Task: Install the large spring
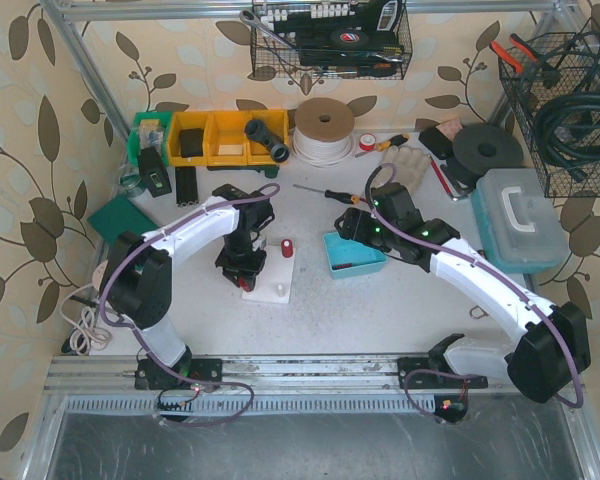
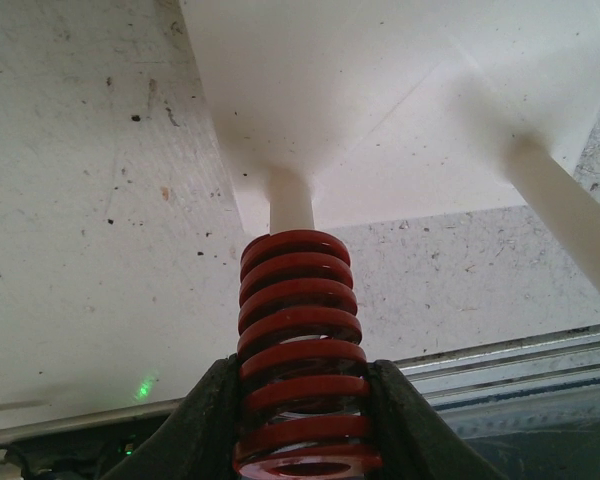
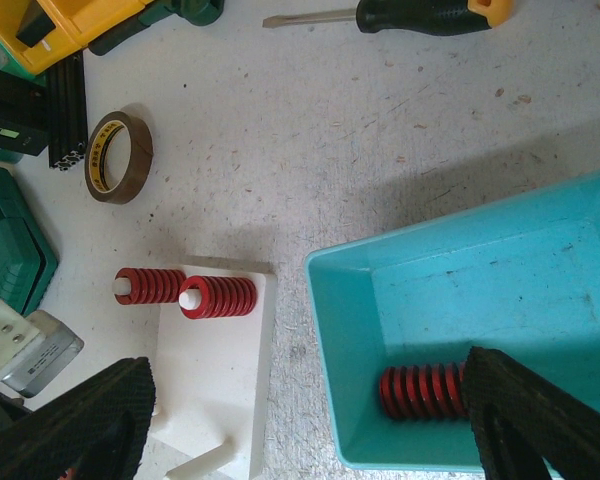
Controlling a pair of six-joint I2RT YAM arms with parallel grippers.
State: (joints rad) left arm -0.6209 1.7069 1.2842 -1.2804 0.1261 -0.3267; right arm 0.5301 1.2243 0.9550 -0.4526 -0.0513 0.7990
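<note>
Speckled worktop (image 1: 360, 310) bearing white plate (image 2: 380, 80): left end effector (image 2: 302, 405) grips the red spring (image 2: 298, 320), whose mouth meets a peg (image 2: 291, 200) tip, right end effector (image 3: 305, 400) hangs open over the bin (image 3: 540, 250); best kept coaxial with the peg, pushed fully home before release.

Top camera looks down; both close wrist cameras see the baseplate (image 1: 278, 278) (image 2: 380, 80) (image 3: 215, 380).

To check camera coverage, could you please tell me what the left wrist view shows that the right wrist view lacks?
Left wrist only: the left gripper shut on a red spring. Right wrist only: a teal bin holding a loose spring, two seated springs, a tape roll and a screwdriver. Both: the white base plate and its bare pegs.
</note>
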